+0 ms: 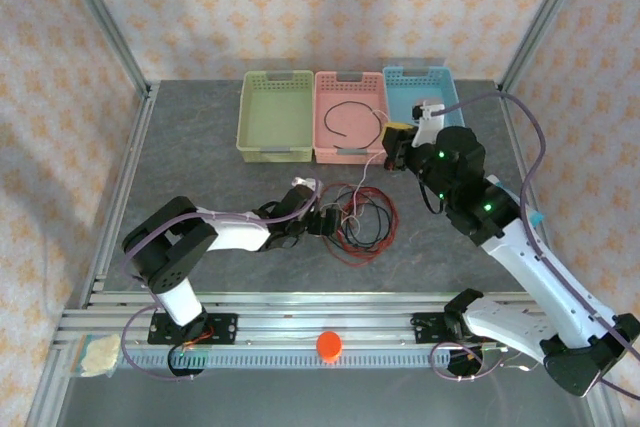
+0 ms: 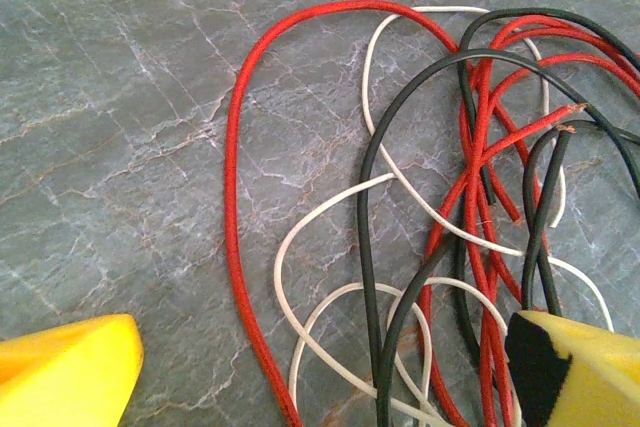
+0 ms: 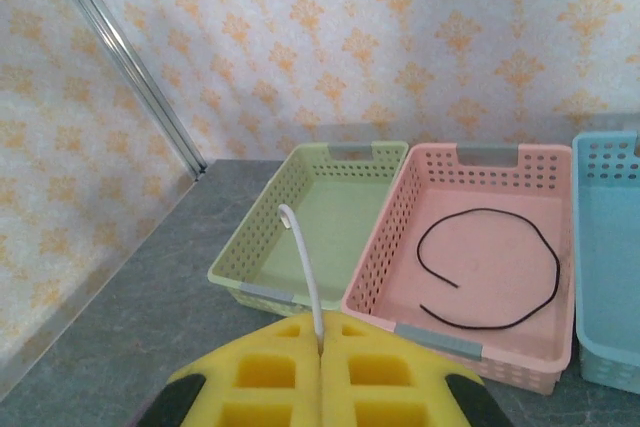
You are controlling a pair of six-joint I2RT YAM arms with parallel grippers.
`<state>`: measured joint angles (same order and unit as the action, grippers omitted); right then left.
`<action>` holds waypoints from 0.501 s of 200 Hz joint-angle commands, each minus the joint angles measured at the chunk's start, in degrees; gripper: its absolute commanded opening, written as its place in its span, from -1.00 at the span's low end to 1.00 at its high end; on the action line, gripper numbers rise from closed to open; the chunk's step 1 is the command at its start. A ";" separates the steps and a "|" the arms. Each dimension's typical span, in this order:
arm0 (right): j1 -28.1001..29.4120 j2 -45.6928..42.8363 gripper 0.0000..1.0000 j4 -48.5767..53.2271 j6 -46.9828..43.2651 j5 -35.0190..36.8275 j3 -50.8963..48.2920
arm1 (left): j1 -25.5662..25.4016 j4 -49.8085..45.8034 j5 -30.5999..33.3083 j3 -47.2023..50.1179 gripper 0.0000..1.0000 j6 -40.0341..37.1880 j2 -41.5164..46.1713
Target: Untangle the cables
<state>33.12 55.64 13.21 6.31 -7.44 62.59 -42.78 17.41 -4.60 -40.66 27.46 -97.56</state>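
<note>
The cables (image 1: pixel 362 219) lie in a tangle of red, black and white loops on the grey table, a little right of centre. My left gripper (image 1: pixel 325 220) sits low at the tangle's left edge. In the left wrist view it (image 2: pixel 320 387) is open, with white (image 2: pixel 300 237), black (image 2: pixel 368 247) and red (image 2: pixel 232 197) strands on the table between its yellow fingertips (image 2: pixel 60 372). My right gripper (image 1: pixel 393 150) is raised in front of the baskets. Its (image 3: pixel 321 332) yellow pads are shut on the end of a white cable (image 3: pixel 305 262), which trails down to the tangle.
Three baskets stand in a row at the back: green (image 1: pixel 272 154), pink (image 1: pixel 349 154) and blue (image 1: pixel 400 97). A single black cable (image 3: pixel 545 247) lies looped in the pink basket (image 3: pixel 400 237). An orange knob (image 1: pixel 329 345) sits on the front rail.
</note>
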 commanded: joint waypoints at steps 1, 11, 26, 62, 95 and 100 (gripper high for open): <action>0.27 -1.53 -1.00 -0.02 -1.15 0.75 2.95 | -0.19 -2.94 2.04 -0.59 0.91 -0.66 -3.19; 0.27 -1.75 -1.00 -0.07 -1.50 1.24 3.87 | -0.28 -3.53 2.27 -0.86 0.91 -0.76 -3.68; 0.30 -1.94 -1.00 0.21 -2.11 2.06 5.63 | -0.37 -4.50 3.07 -1.13 0.91 -0.74 -4.11; 0.27 -2.12 -1.00 1.18 -4.15 4.28 9.64 | -0.36 -7.04 5.35 -1.61 0.91 -0.67 -4.48; 0.27 -2.34 -1.00 1.90 -6.26 6.39 12.82 | -0.39 -8.40 6.70 -1.88 0.91 -0.55 -4.75; 0.27 -2.37 -1.00 2.08 -6.52 6.84 13.36 | -0.39 -8.44 6.75 -1.86 0.91 -0.49 -4.75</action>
<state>33.12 54.48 14.66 2.46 -3.77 72.64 -43.90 14.66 -0.95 -42.87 26.89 -99.02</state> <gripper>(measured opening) 0.043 0.955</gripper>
